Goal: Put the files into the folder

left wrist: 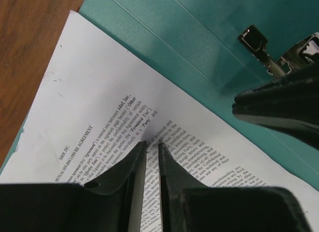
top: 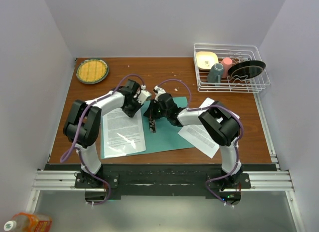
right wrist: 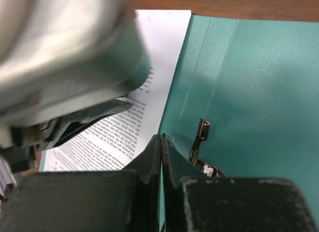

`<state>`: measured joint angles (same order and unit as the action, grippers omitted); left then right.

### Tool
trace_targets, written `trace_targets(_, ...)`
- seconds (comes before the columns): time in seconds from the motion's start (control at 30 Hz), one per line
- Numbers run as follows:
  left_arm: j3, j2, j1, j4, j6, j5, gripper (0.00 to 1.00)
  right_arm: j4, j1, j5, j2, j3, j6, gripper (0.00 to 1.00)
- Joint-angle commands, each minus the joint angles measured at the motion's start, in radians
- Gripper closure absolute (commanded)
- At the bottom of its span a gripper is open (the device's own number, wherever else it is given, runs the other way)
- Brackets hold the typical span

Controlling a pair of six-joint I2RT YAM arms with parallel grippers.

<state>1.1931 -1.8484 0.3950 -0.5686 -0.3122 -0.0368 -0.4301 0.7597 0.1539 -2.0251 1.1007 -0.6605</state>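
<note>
The teal folder (top: 169,134) lies open on the table. One sheet of the files (top: 122,132) rests on its left half, and another sheet (top: 202,137) lies at its right edge under my right arm. My left gripper (left wrist: 152,143) is down on the printed sheet (left wrist: 99,92) near the spine. Its jaws stand a narrow slit apart, not gripping the paper. My right gripper (right wrist: 160,136) is shut with nothing in it. Its tips sit on the folder (right wrist: 259,82) beside the sheet's edge (right wrist: 159,47) and the metal clip (right wrist: 202,134).
A white wire dish rack (top: 232,68) with plates and cups stands at the back right. A round woven plate (top: 91,71) sits at the back left. Both grippers (top: 144,98) (top: 151,112) crowd together above the folder's spine, close to the clip (top: 152,125).
</note>
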Motion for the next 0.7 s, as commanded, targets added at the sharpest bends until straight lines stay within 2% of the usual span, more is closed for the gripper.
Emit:
trace_targets(0.0,0.029,0.084,0.004,-0.065,-0.024,-0.031,0.80,0.010,-0.003,0.050,0.032,0.039,0.036,1.00)
trace_targets(0.13,0.129,0.123,0.002,-0.122,-0.033,-0.057,0.80,-0.009,-0.003,0.076,0.097,0.008,0.013,0.88)
trace_targets(0.17,0.149,0.132,0.002,-0.122,-0.034,-0.055,0.80,-0.015,-0.002,0.079,0.109,-0.008,0.007,0.82)
trace_targets(0.23,0.196,0.130,-0.002,-0.091,-0.034,-0.035,0.80,-0.021,0.000,0.079,0.143,-0.018,-0.008,0.78)
trace_targets(0.3,0.230,0.094,-0.001,-0.060,-0.024,-0.009,0.79,-0.018,0.001,0.073,0.161,-0.024,-0.013,0.70)
trace_targets(0.47,0.352,-0.064,-0.004,0.039,0.039,0.106,0.79,0.050,0.015,0.036,0.297,-0.062,0.024,0.60)
trace_targets(0.5,0.365,-0.086,-0.004,0.056,0.051,0.118,0.79,0.083,0.021,-0.014,0.331,-0.082,0.042,0.52)
trace_targets(0.57,0.401,-0.146,-0.004,0.064,0.061,0.155,0.79,0.108,0.032,-0.051,0.418,-0.162,0.058,0.49)
trace_targets(0.6,0.410,-0.165,-0.002,0.070,0.067,0.167,0.79,0.140,0.032,-0.094,0.446,-0.191,0.062,0.43)
trace_targets(0.67,0.425,-0.215,-0.005,0.076,0.070,0.198,0.80,0.181,0.035,-0.132,0.526,-0.268,0.079,0.41)
